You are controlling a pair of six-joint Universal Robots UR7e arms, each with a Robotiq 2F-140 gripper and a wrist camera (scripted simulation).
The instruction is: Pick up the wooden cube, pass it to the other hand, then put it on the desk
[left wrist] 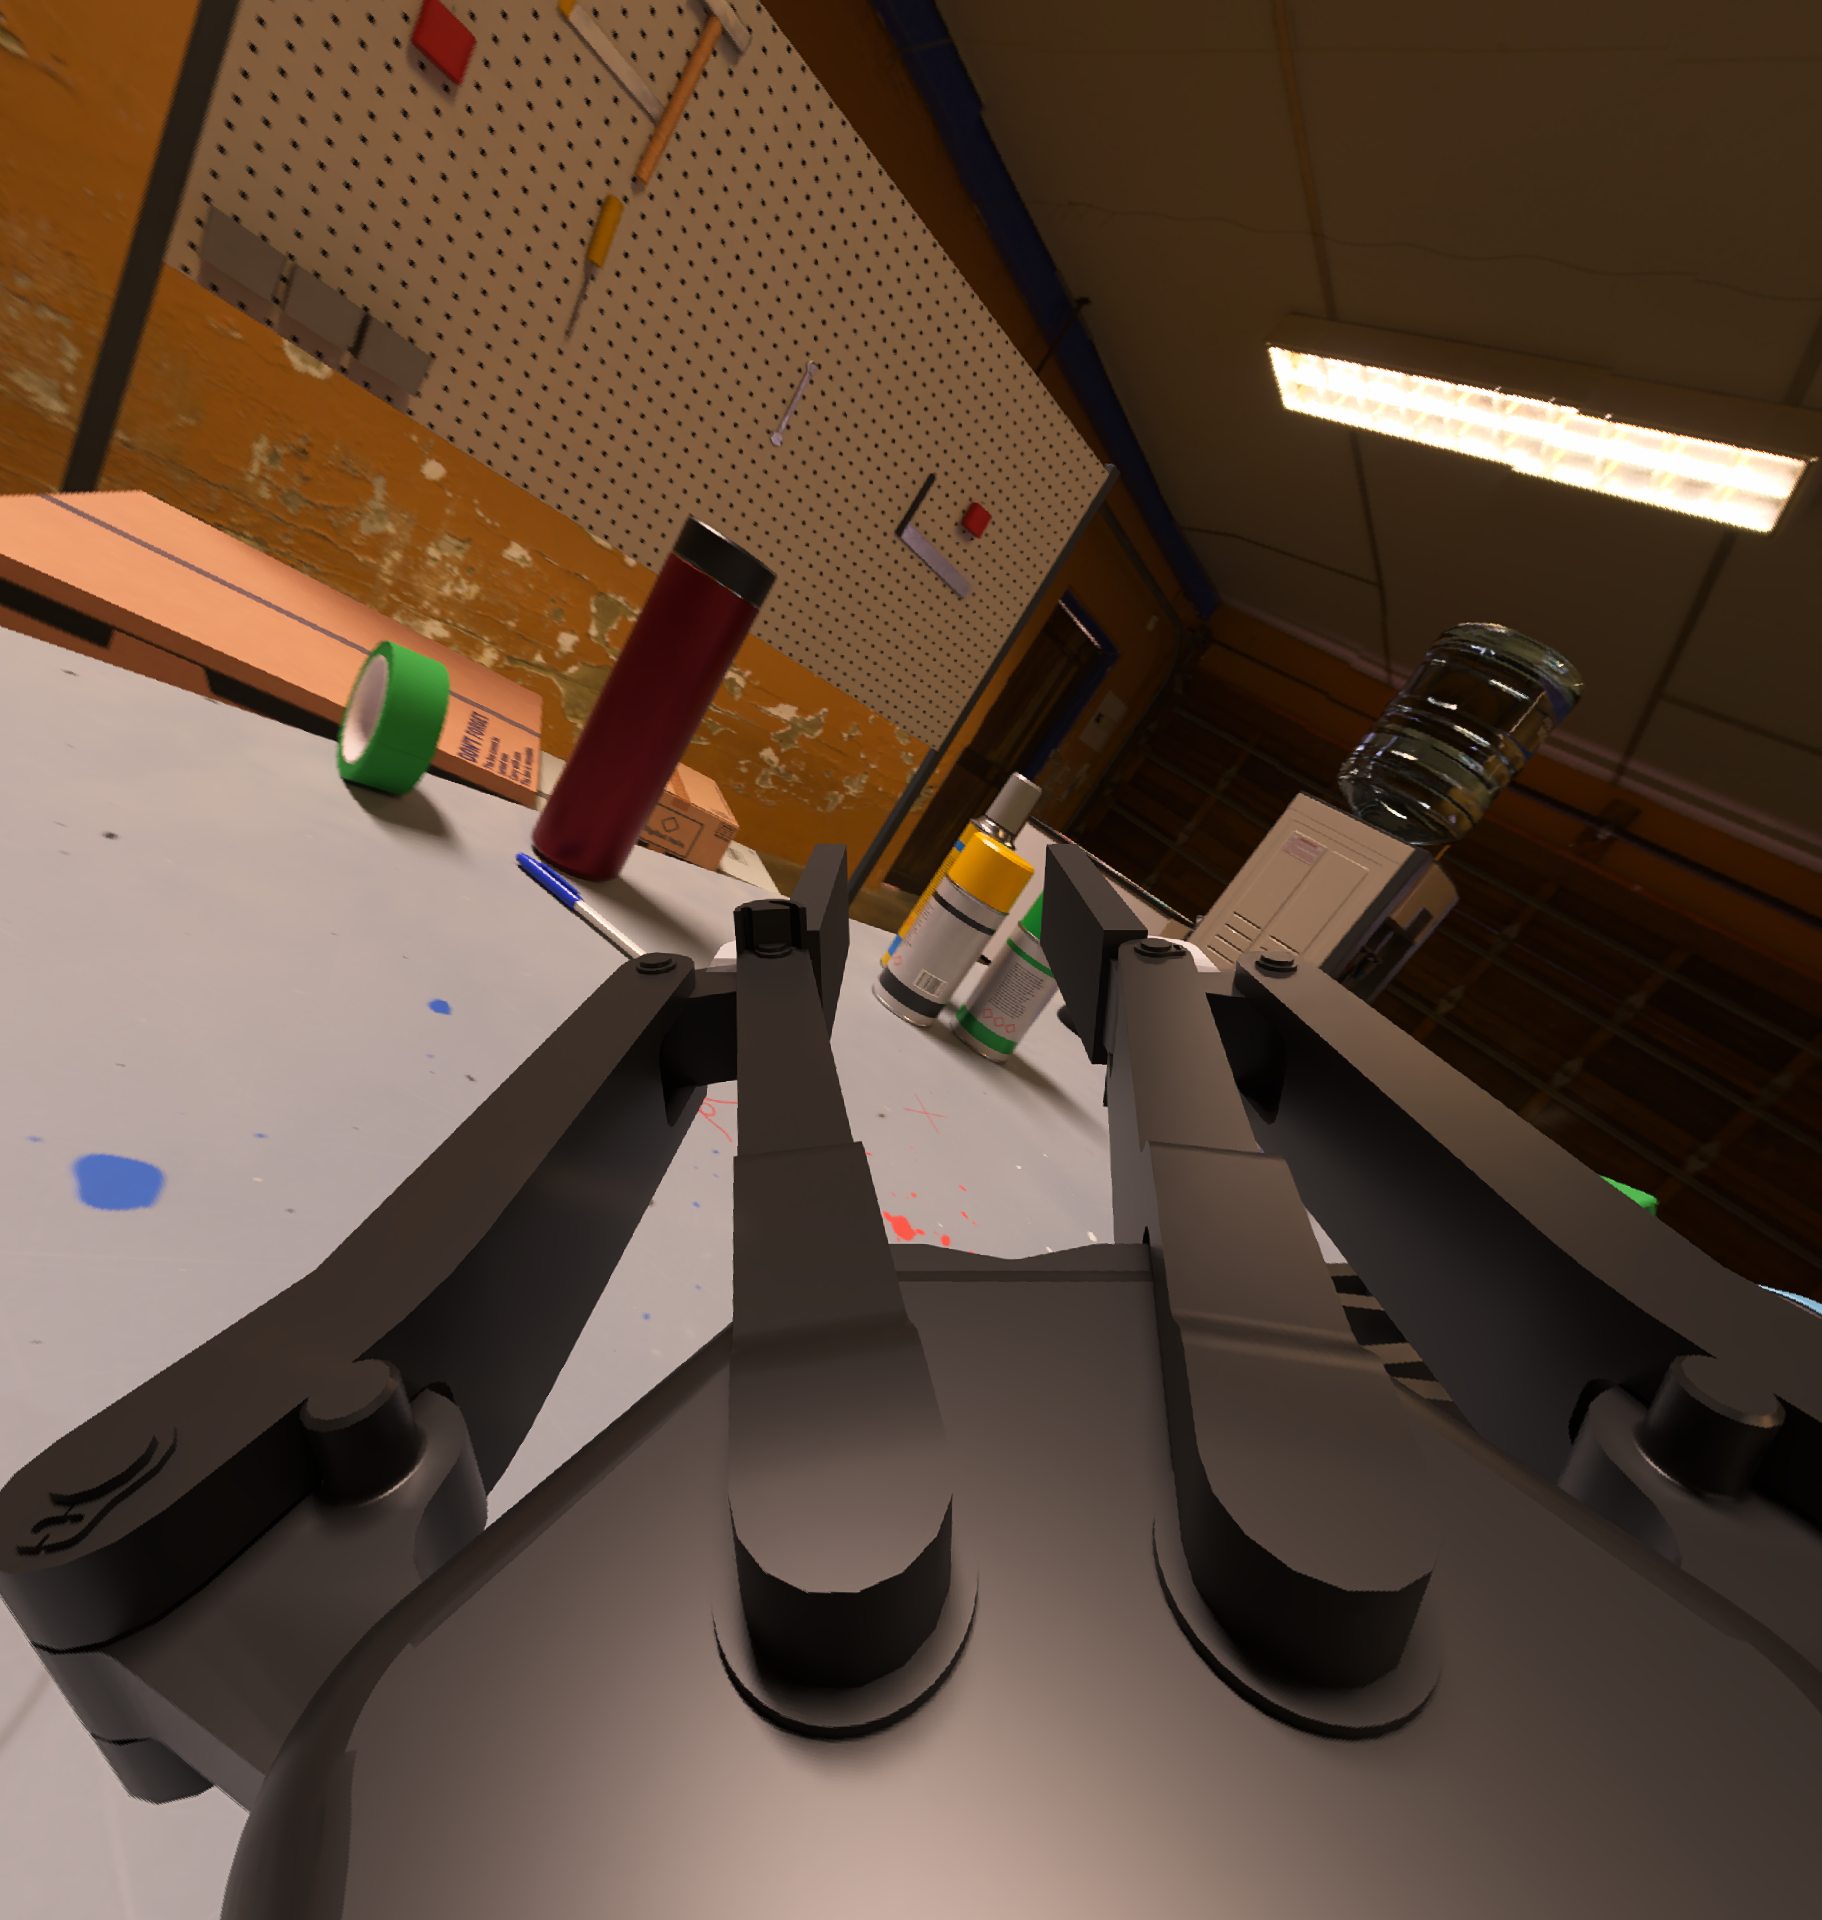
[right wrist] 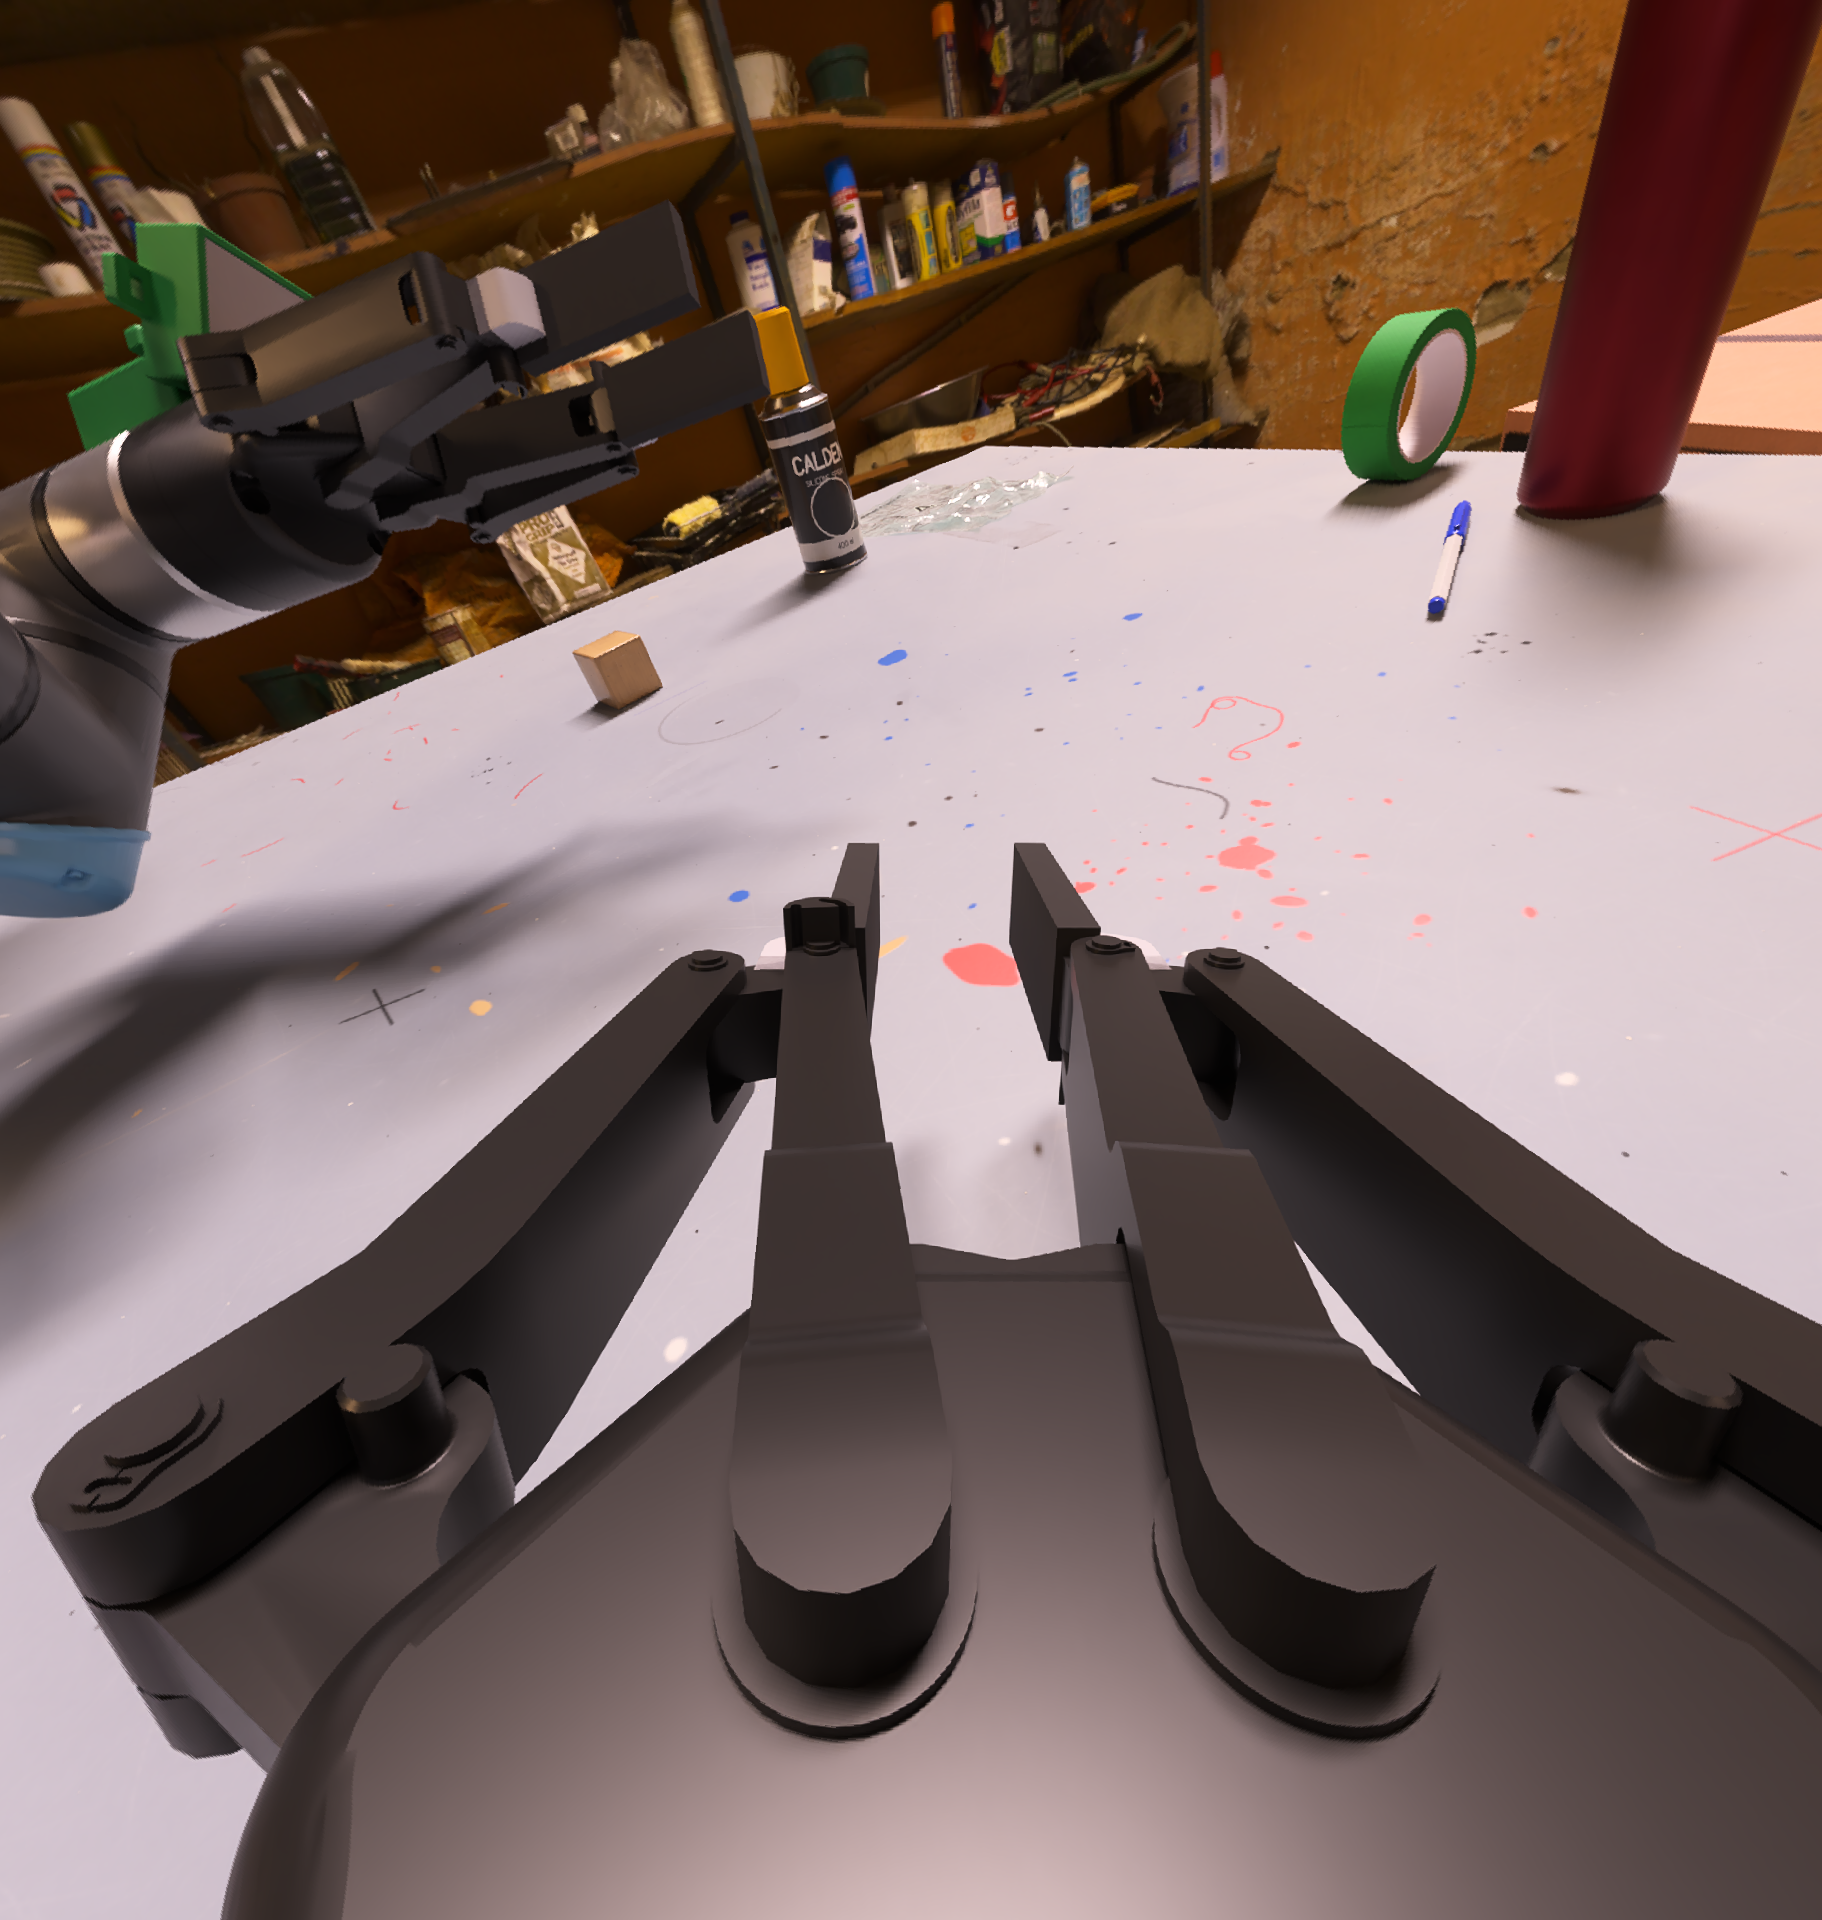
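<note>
The wooden cube (right wrist: 618, 667) is a small light-brown block that sits on the grey paint-spattered desk (right wrist: 990, 727), seen only in the right wrist view, at the far left of the desk. My left gripper (left wrist: 943, 904) is open and empty; it also shows in the right wrist view (right wrist: 678, 322), raised above the desk, higher up and nearer the camera than the cube. My right gripper (right wrist: 943, 899) is open and empty, low over the desk's middle, well short of the cube.
A dark red flask (left wrist: 647, 707) (right wrist: 1655, 260), a green tape roll (left wrist: 393, 717) (right wrist: 1406, 395), a blue pen (left wrist: 574, 899) (right wrist: 1447, 561) and a flat cardboard box (left wrist: 211, 603) stand at the back. Spray cans (left wrist: 964, 914) and a black can (right wrist: 819, 468) stand near the edges.
</note>
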